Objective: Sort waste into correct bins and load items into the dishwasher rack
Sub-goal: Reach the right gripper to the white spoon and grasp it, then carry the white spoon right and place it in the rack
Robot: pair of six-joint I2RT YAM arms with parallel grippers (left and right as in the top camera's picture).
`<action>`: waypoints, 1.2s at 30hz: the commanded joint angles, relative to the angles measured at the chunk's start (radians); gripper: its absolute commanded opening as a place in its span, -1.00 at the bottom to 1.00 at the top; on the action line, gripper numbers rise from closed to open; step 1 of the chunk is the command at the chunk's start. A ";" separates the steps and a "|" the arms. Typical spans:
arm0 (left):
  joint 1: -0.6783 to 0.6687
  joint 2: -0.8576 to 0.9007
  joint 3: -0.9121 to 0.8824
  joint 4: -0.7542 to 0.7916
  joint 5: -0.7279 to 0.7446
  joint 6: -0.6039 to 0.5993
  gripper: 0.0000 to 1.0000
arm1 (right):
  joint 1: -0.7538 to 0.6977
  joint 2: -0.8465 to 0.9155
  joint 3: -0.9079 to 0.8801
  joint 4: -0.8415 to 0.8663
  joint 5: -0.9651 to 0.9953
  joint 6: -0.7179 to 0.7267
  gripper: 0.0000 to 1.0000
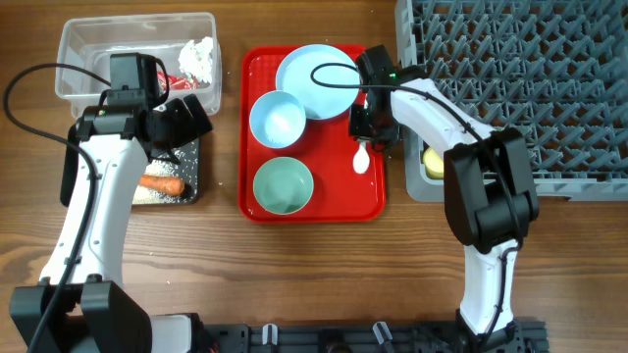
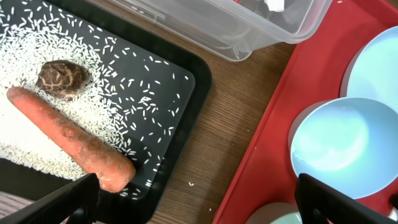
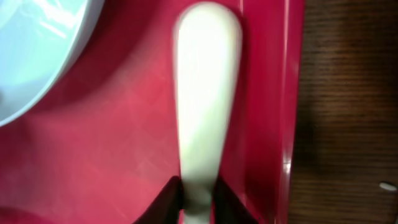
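My right gripper (image 1: 368, 134) (image 3: 198, 200) is shut on the handle of the white spoon (image 1: 362, 159) (image 3: 205, 93), which lies on the red tray (image 1: 314, 211) by its right rim. The pale blue plate (image 1: 319, 69), light blue bowl (image 1: 278, 118) and mint-green bowl (image 1: 283, 184) sit on that tray. My left gripper (image 1: 186, 118) (image 2: 199, 208) hangs open over the black tray's (image 2: 180, 81) right edge. That tray holds a carrot (image 2: 68, 137), a brown lump (image 2: 62, 78) and rice (image 2: 37, 56). The clear tub (image 1: 137, 54) holds tissue (image 1: 198, 59) and a red wrapper (image 1: 177, 83).
The grey dishwasher rack (image 1: 520, 88) fills the right back of the table, with a yellow cup (image 1: 433, 157) in its near left corner. A strip of bare wood (image 2: 217, 137) separates the black tray from the red tray. A few rice grains lie on it.
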State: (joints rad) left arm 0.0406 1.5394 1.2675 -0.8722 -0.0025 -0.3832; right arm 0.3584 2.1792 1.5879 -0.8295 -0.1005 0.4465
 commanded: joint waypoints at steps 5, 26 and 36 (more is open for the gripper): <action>0.003 -0.008 0.010 -0.001 -0.010 -0.018 1.00 | 0.000 0.026 -0.043 -0.005 -0.044 -0.002 -0.91; 0.003 -0.008 0.010 0.000 -0.010 -0.018 1.00 | -0.273 -0.554 0.064 -0.256 -0.037 -0.185 -0.91; 0.003 -0.008 0.010 0.000 -0.009 -0.018 1.00 | -0.528 -0.697 0.040 -0.365 0.103 -0.148 -0.92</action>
State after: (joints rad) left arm 0.0406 1.5394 1.2675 -0.8719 -0.0025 -0.3878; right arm -0.1261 1.4685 1.6505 -1.1728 -0.0925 0.2817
